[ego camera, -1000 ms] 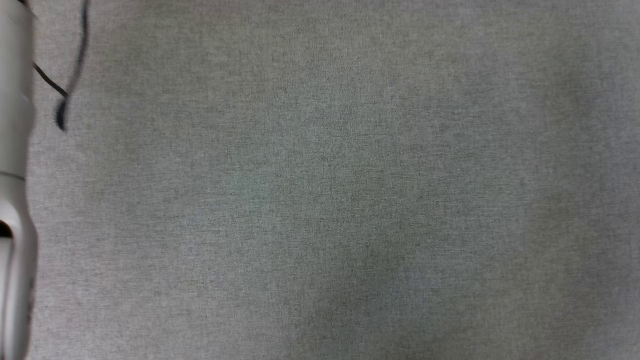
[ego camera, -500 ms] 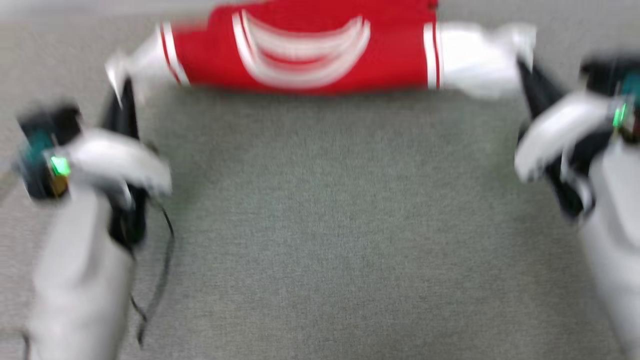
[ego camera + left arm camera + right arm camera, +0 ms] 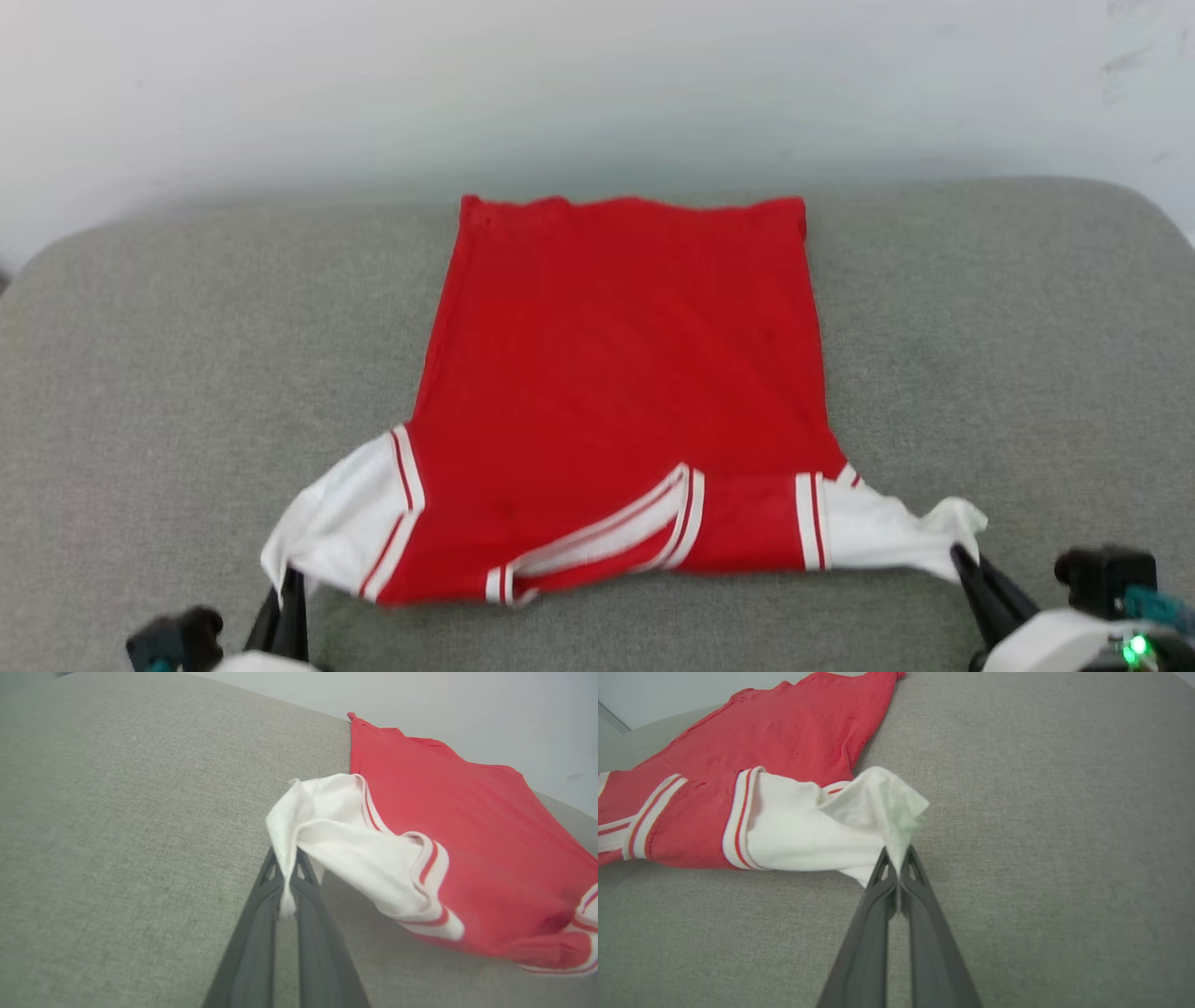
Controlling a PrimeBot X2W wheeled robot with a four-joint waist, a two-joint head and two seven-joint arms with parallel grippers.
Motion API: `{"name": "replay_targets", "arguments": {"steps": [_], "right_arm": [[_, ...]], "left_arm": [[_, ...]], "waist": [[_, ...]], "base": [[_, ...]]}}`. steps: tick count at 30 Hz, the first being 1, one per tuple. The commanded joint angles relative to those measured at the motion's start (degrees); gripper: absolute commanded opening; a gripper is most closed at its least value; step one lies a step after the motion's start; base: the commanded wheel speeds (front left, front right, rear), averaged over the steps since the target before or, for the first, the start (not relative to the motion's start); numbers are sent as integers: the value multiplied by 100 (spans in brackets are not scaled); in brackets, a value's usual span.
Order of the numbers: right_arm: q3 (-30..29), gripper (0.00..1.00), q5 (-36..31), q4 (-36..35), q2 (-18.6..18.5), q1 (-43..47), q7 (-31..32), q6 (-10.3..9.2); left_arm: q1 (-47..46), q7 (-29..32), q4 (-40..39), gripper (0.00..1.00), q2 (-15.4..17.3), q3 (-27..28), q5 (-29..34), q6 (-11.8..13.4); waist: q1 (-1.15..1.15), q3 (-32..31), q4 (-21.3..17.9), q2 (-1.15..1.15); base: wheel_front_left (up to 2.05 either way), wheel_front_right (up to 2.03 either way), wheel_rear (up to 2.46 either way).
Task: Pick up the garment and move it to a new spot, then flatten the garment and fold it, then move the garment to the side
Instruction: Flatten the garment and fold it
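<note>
At the near edge of the head view, the left gripper (image 3: 285,583) rises from the lower left. Its two dark fingers are pressed together on the tip of the white left sleeve (image 3: 336,523). The left wrist view shows thin cloth pinched between the slim, tapered fingers and a small tail of it hanging below the pinch. The right gripper (image 3: 962,560) angles in from the lower right and is likewise clamped on the crumpled end of the white right sleeve (image 3: 887,537), which is drawn out to a point. A green light (image 3: 1136,646) glows on that wrist.

Between the two grippers the red jersey (image 3: 625,373) lies on a grey woven upholstered surface (image 3: 980,327). Its neck end is nearest, where the red-and-white striped collar band (image 3: 607,541) curves across it. Each sleeve seam has ribbed stripe trim. The smooth red body narrows towards its straight hem at the far side, close to the cushion's rounded back edge. A pale, plain wall (image 3: 560,84) stands beyond.
</note>
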Motion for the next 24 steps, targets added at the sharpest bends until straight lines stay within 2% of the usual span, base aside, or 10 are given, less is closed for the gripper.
{"name": "replay_targets", "arguments": {"steps": [1, 8, 9, 10, 11, 19, 24], "right_arm": [[-115, 0, -81, -295, 126, 358, 113, -4], [-372, 0, -666, -1171, 320, 1467, 800, -4], [-369, 19, -695, -1246, 347, 1544, 905, -4], [-376, 45, -698, -1327, 398, 1598, 972, -4], [-394, 100, -729, -1402, 404, 1605, 1026, -4], [-709, 100, -434, -1801, 468, 912, 1058, -3], [-1098, 100, -265, -1185, 380, -532, 947, -3]], "left_arm": [[334, 94, -197, 0, 15, 17, -23, 113], [1341, 448, -1040, 0, 27, -108, 80, 519], [1399, 463, -1116, 0, 32, -131, 92, 545], [1436, 475, -1214, 0, 39, -161, 129, 569], [1449, 464, -1298, 0, 54, -194, 178, 570], [1224, 567, -1808, 0, 117, -378, 387, 671], [974, 610, -2143, 0, 263, -431, 663, 772]], "waist": [[2, -198, -34, 0], [2, -391, -20, 0], [2, -395, -12, 0], [2, -399, -5, 0], [2, -400, 5, 0], [2, -319, 177, 0], [2, 138, 322, 0]], "base": [[0, 0, 0], [0, 0, 0], [0, 0, 0], [0, 0, 0], [0, 0, 0], [0, 0, 0], [0, 0, 0]]}}
